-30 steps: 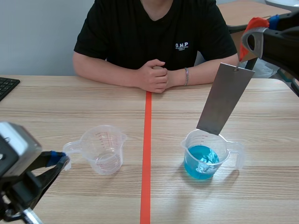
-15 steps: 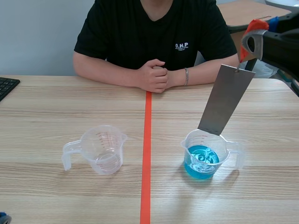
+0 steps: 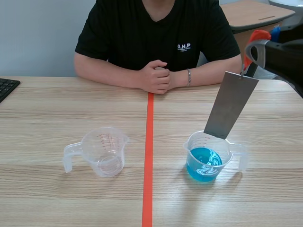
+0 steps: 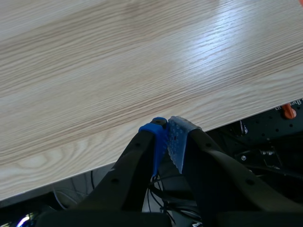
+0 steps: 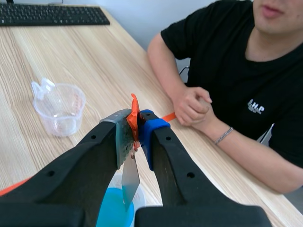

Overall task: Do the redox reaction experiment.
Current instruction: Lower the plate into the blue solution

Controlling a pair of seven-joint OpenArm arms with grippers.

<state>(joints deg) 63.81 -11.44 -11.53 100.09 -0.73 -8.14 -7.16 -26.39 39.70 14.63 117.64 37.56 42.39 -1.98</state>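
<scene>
Right claw: I had it closed tight on the orange tab at the top of the plate. It was raised high over the right side of the table.

Plate: it hung from the tab, tilted, with its upper end toward my right arm. Its lower edge sat level with the far rim of the blue cup. In the right wrist view its lower tip lay over the blue liquid. I could not tell whether it touched the liquid or the rim.

Blue cup: it stood upright, right of the tape line, with its handle to the right. Blue liquid filled its lower part, with pale swirls on the surface.

Empty cup: it stood upright left of the line, well apart from the blue cup, with its handle to the left.

Left claw: its fingers were pressed together on nothing. It hung low over the near edge of the table.

Other: a person sat across the table with hands clasped at the far end of the line. A keyboard lay at the far left edge.
</scene>
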